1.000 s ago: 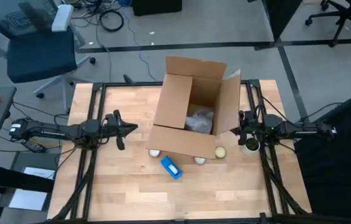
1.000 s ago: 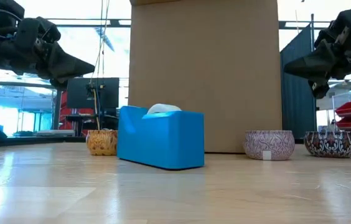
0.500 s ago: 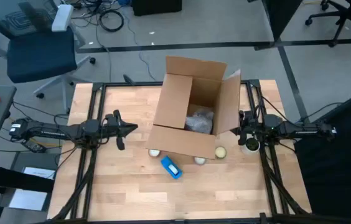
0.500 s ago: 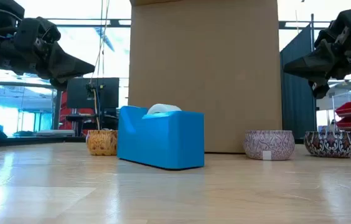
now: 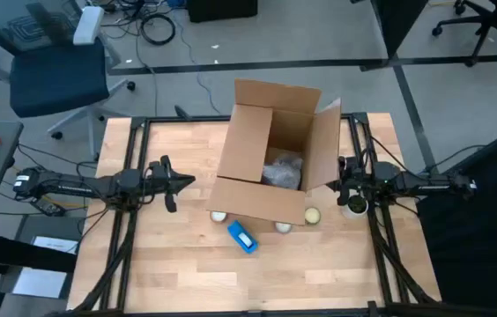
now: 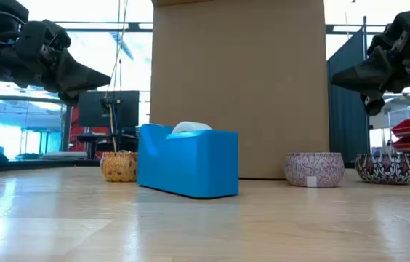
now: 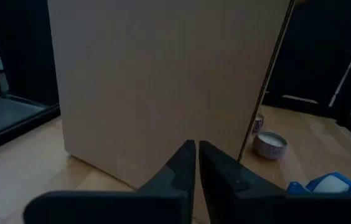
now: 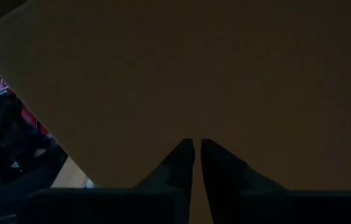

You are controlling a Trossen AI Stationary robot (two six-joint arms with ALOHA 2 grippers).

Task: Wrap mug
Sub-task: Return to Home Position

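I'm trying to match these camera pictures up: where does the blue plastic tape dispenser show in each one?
High view: the blue plastic tape dispenser just in front of the open brown cardboard box.
Low view: left of centre, before the box.
Left wrist view: past the box's corner, near a small round tin.
Right wrist view: not in it.
Shared landmark: the box.

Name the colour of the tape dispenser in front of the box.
The tape dispenser is bright blue, clearest in the low view.
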